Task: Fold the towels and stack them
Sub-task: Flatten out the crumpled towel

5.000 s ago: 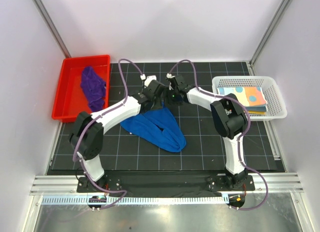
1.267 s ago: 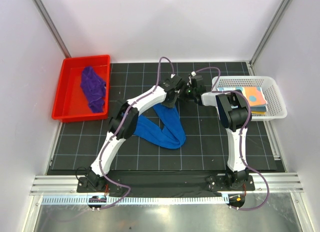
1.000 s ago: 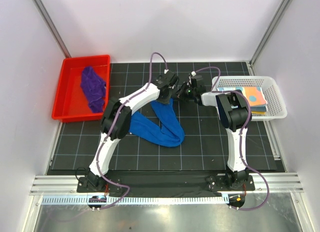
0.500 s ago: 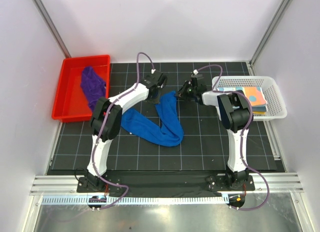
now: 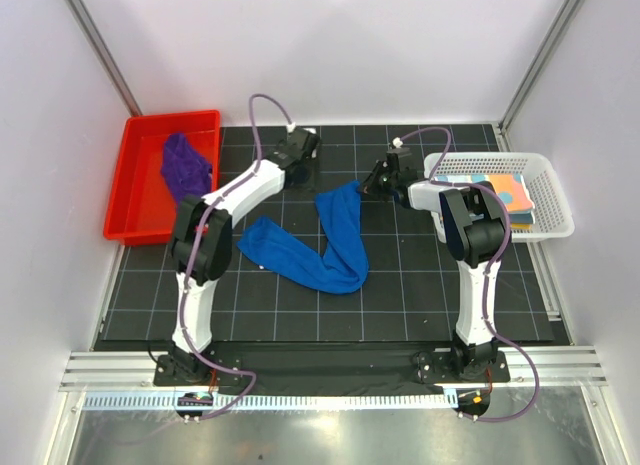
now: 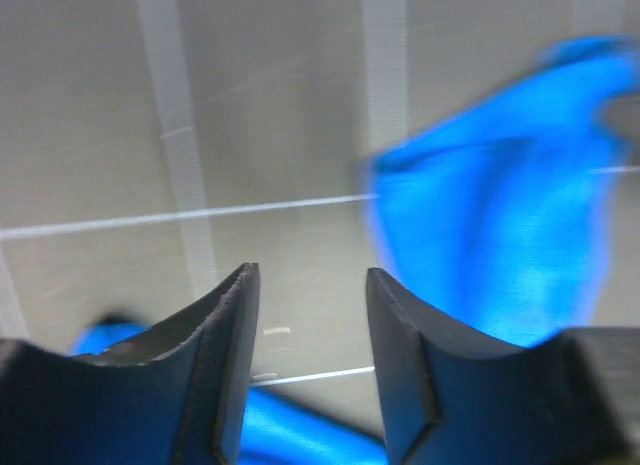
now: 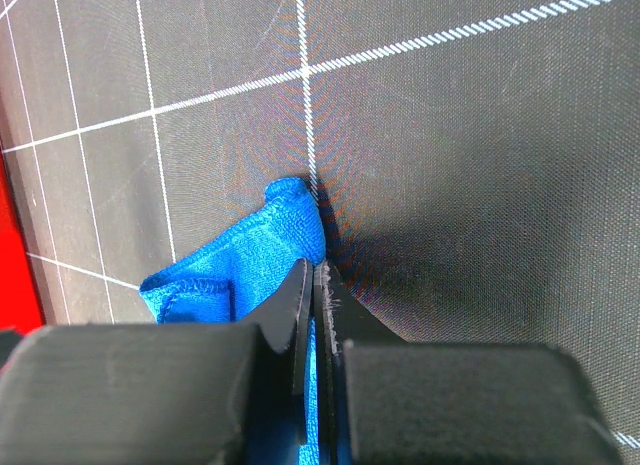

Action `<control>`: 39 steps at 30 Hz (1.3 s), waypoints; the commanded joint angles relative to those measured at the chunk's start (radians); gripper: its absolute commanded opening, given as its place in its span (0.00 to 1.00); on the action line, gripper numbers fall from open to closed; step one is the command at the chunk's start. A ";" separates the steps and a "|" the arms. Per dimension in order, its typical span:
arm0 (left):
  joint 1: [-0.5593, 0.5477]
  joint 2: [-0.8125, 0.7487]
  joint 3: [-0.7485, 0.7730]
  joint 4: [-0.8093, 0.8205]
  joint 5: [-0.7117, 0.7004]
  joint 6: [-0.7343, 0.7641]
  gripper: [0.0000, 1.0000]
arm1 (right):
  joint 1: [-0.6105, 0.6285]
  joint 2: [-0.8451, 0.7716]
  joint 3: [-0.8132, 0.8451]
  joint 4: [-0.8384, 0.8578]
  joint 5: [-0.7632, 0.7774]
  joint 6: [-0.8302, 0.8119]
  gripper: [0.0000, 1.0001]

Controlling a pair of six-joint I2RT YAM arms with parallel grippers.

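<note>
Top external: blue towel on mat, one end pinched

Black grid mat carries the blue towel, bent in a V. Red tray at left holds the purple towel. My right gripper is clenched on the blue towel's far end. My left gripper hangs with jaws apart, empty.

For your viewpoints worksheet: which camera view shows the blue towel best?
The top external view: the whole blue towel lies in a V. The left wrist view gives blurred patches; the right wrist view, one corner in the shut jaws of the right gripper.
</note>
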 commanded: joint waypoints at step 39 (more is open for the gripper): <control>-0.155 0.333 0.473 -0.052 -0.091 0.024 0.39 | -0.005 0.014 -0.018 -0.088 0.059 -0.039 0.01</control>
